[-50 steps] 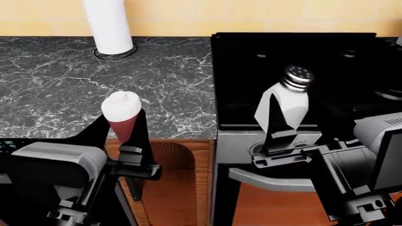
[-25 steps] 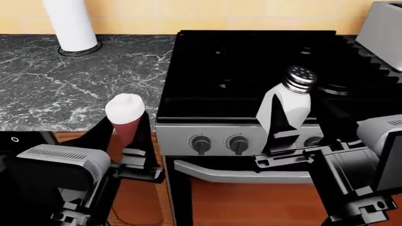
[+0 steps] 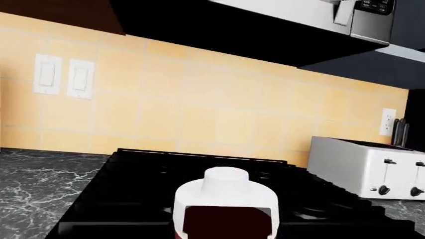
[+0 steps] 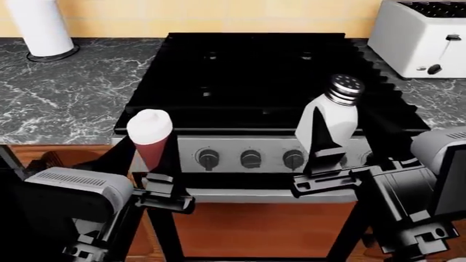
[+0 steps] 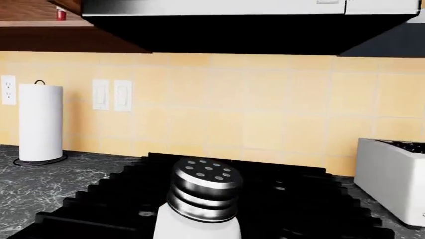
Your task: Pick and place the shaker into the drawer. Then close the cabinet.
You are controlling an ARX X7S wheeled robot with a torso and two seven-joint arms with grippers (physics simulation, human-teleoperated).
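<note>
1. Above the stove (image 4: pixel 255 82) front, the right end effector (image 4: pixel 326 143) is clamped on the shaker (image 4: pixel 331 117), a white bottle with a perforated metal cap, holding it upright and clear of the cooktop.
2. The upright hold probably keeps the holed cap up so nothing spills during carrying, and leaves the base free to be set down flat.
3. The left end effector (image 4: pixel 151 158) grips a dark red bottle (image 4: pixel 149 136) with a white cap, also upright, just in front of the stove's left corner.
4. The left wrist view shows the same bottle (image 3: pixel 226 206) low in frame, with the backsplash and a toaster (image 3: pixel 369 167) beyond.
5. The right wrist view shows the shaker cap (image 5: pixel 204 191) close up, with a paper towel roll (image 5: pixel 40 122) standing on the worktop (image 5: pixel 40 181) far behind.
6. The drawer is not visible in any current view; only the oven handle, knobs and wood floor show below the stove.
7. Judged from this, the pick is done, but placing and closing the cabinet remain.
8. The next move calls for finding the drawer and lowering the shaker inside without clipping its thick walls.
9. With both end effectors occupied, pushing the drawer shut may be awkward.
</note>
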